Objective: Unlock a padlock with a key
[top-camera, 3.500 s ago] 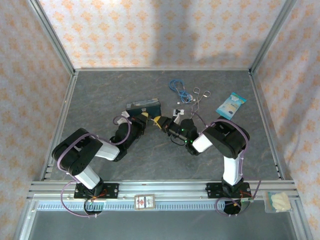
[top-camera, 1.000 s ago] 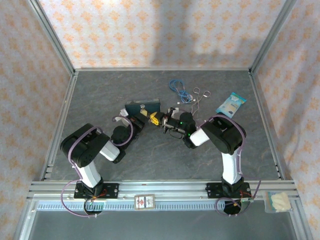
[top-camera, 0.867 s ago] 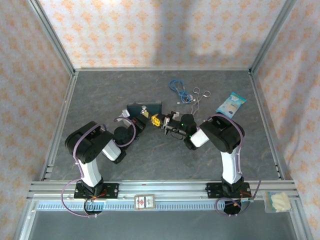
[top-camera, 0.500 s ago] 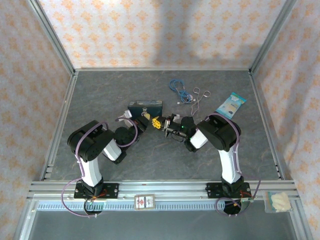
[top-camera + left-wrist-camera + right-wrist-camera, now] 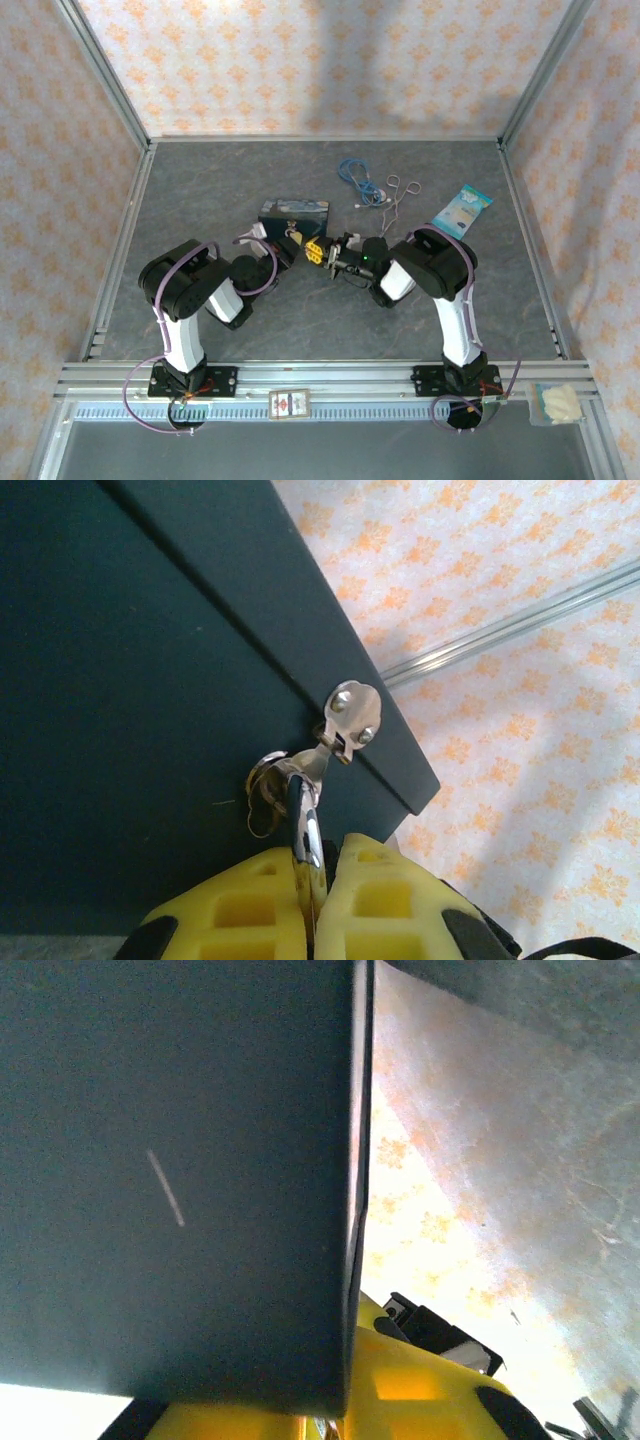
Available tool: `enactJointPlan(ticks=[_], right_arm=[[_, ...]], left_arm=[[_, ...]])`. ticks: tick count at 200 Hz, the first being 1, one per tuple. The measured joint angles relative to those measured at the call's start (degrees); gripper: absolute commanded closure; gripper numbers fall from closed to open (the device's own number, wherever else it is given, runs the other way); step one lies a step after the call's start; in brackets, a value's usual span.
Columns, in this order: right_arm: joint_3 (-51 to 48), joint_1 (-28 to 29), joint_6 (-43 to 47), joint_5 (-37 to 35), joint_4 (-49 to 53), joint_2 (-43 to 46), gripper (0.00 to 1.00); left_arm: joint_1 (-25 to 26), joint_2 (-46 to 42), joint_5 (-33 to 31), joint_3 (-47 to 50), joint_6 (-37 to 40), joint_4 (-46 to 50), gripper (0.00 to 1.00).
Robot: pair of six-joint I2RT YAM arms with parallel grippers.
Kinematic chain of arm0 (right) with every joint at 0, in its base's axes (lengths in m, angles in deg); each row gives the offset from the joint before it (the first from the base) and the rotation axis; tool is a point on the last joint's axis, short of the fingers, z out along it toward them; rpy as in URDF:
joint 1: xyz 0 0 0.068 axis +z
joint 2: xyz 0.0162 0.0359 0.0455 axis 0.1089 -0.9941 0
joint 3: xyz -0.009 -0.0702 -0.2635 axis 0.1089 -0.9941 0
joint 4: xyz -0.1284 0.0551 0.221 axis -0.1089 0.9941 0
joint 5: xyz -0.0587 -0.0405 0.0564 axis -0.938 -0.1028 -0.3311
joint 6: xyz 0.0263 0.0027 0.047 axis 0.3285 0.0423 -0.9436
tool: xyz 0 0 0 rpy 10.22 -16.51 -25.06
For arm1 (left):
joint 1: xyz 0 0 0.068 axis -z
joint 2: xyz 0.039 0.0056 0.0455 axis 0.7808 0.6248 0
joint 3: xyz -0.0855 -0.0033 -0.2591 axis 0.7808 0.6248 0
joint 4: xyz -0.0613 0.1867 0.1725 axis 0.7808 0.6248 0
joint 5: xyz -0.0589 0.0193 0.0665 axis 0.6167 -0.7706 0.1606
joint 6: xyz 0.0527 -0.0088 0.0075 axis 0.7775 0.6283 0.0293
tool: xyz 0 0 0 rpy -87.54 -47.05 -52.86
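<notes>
- Left gripper (image 5: 312,885): yellow jaws pinched shut on the tiny shiny padlock (image 5: 303,815), just below the silvery round latch (image 5: 350,715) of the dark tin box (image 5: 150,680).
- Right gripper (image 5: 332,254): close against the tin; jaw gap cannot be told.

The tin box (image 5: 130,680) shows a matt, dark teal finish, with a hasp (image 5: 350,715) of polished, mirror-bright metal. The left gripper (image 5: 312,875) has yellow fingers (image 5: 240,915) of dull moulded plastic, and a glossy, chrome-like metal piece (image 5: 308,835) sits between them. The table (image 5: 200,190) is grey, stone-patterned and matt. Brushed aluminium rails (image 5: 330,137) line its far edge, below an orange-printed matt wallcovering (image 5: 300,60).
</notes>
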Motion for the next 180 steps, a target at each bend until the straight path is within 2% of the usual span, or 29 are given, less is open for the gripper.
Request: enactJointPlan(ticks=[35, 55, 94, 131, 180], right_arm=[[-1.44, 0.87, 7.54, 0.17, 11.85, 5.16, 0.6], [-1.4, 1.01, 15.78, -0.87, 23.34, 10.73, 0.54], [2.89, 1.01, 34.16, -7.06, 45.68, 21.57, 0.5], [5.75, 1.01, 48.41, -14.29, 60.87, 25.35, 0.49], [6.16, 1.38, 58.62, -20.85, 72.76, 25.62, 0.49]], left_arm=[[0.02, 0.0, 1.03, 1.75, -1.86, 0.02, 1.0], [0.07, 0.0, 1.16, 1.99, -2.6, 0.04, 1.0], [0.09, -0.92, 1.01, 2.45, -2.62, 2.51, 1.0], [0.17, -7.74, -0.74, 1.36, -1.97, 15.32, 1.0], [1.55, -11.67, -4.5, -2.23, 0.33, 31.34, 1.0]])
